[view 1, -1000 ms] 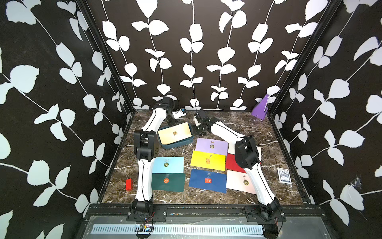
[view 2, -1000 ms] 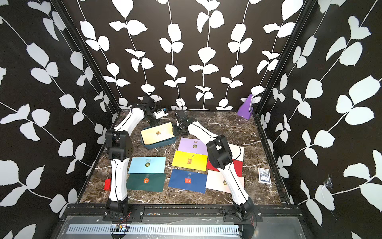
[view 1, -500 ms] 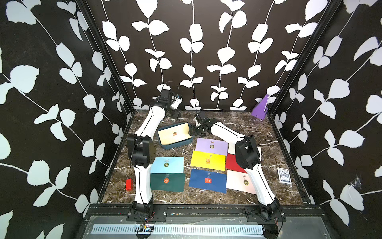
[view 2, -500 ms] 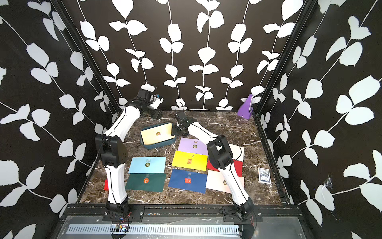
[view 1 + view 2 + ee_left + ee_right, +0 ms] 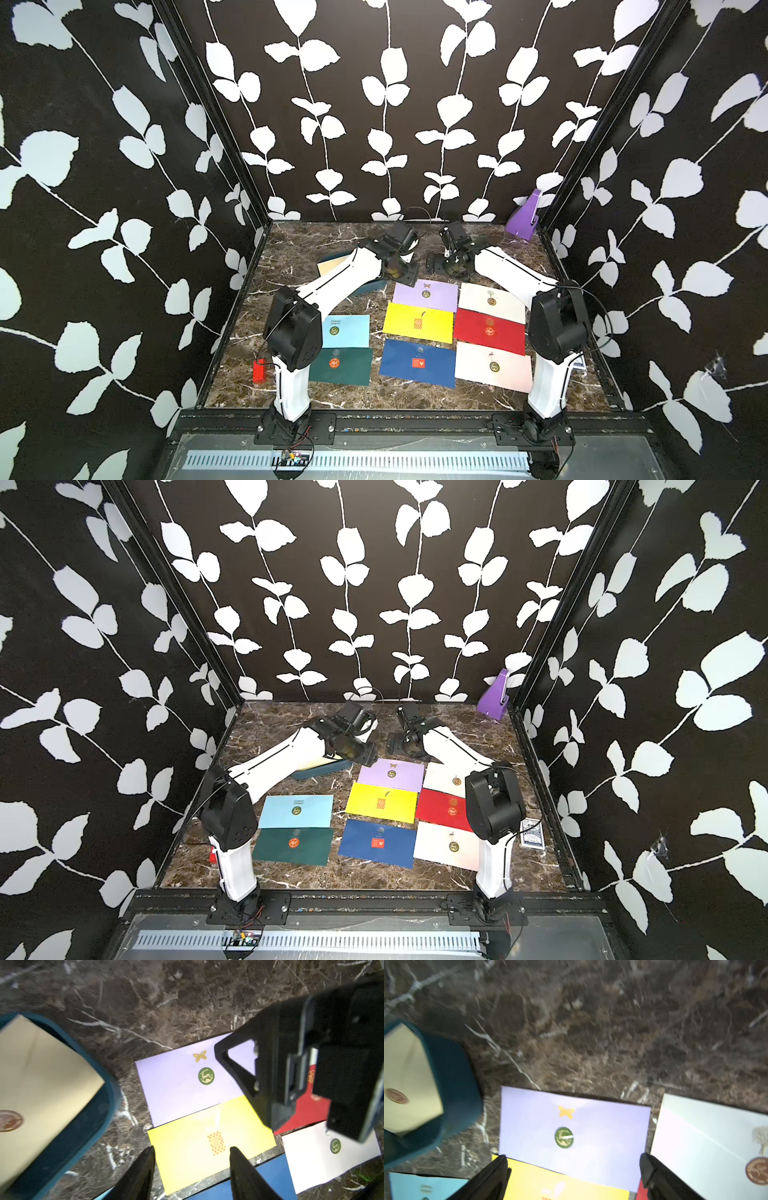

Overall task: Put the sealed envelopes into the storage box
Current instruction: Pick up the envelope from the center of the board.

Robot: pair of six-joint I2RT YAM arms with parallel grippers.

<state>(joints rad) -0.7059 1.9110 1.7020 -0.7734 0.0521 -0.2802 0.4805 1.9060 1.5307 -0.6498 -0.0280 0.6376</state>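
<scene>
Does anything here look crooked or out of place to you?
Not that I can see: the cream envelope lies straight in the teal storage box, its edges in line with the walls. Nothing looks spilled or damaged.

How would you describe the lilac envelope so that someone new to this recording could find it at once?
Start at the marble table, where envelopes lie in three columns beside the teal storage box. The lilac envelope is the farthest one in the middle column, directly behind the yellow envelope. It alone carries a gold butterfly above a round green seal.
</scene>
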